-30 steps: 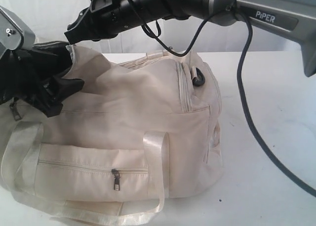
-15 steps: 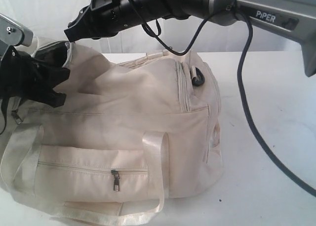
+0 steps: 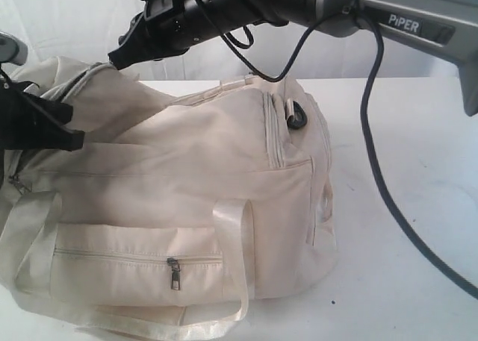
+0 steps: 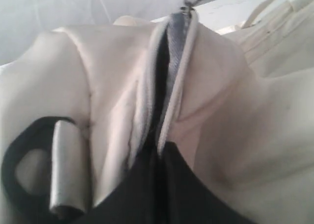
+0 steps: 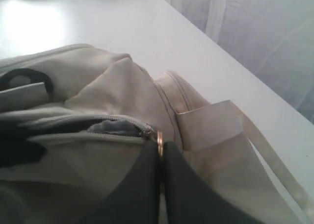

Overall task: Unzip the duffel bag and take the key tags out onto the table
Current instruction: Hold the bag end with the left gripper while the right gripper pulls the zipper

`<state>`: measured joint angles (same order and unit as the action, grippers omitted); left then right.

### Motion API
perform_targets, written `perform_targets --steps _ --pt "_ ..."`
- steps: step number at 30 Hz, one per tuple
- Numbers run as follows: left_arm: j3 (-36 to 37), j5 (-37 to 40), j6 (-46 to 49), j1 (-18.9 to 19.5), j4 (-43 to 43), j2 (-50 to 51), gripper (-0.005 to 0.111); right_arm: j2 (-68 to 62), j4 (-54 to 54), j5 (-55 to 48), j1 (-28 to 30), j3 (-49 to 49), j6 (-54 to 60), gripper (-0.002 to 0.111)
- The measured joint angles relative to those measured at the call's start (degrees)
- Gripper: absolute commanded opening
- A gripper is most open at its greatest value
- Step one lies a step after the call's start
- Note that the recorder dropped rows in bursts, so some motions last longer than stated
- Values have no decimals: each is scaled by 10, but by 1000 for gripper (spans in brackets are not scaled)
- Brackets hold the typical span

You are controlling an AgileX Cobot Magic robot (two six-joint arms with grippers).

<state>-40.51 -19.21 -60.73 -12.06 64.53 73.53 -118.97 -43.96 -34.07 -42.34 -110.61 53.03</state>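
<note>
Toward the left edge of the table (image 3: 403, 132), the duffel bag (image 3: 187, 207) is pinched at its end fabric by the left gripper (image 4: 157, 158) and at its zip pull (image 5: 159, 138) by the right gripper (image 5: 160, 158). Unzipping is judged part done. The zip pull must next be drawn along the zip; the key tags are not yet seen.

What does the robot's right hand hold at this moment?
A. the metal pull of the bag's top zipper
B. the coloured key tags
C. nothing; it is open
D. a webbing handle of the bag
A: the right wrist view shows the right hand closed on the golden metal pull ring at the top zipper of the large cream fabric duffel bag.
</note>
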Motion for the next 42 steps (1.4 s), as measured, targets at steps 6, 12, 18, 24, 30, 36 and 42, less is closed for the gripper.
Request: perform_targets --steps 6,12,18,24,30,36,42 --pt "0 31 -32 0 -5 -51 0 0 23 13 -5 0 -40 0" --pt "0 93 -52 -3 -5 -84 0 -10 21 17 -7 0 -48 0" --pt "0 145 -56 -7 -5 -94 0 -16 27 18 -15 0 -56 0" --pt "0 150 -56 -10 -2 -94 0 -16 83 17 -17 0 -107 0" --pt "0 150 -56 -12 -1 -94 0 -16 189 3 -23 -1 -204 0" --pt "0 155 -56 -13 2 -94 0 -16 230 -1 -23 -1 -249 0" --pt "0 141 -32 -13 28 -94 0 -16 237 -1 -23 -1 -254 0"
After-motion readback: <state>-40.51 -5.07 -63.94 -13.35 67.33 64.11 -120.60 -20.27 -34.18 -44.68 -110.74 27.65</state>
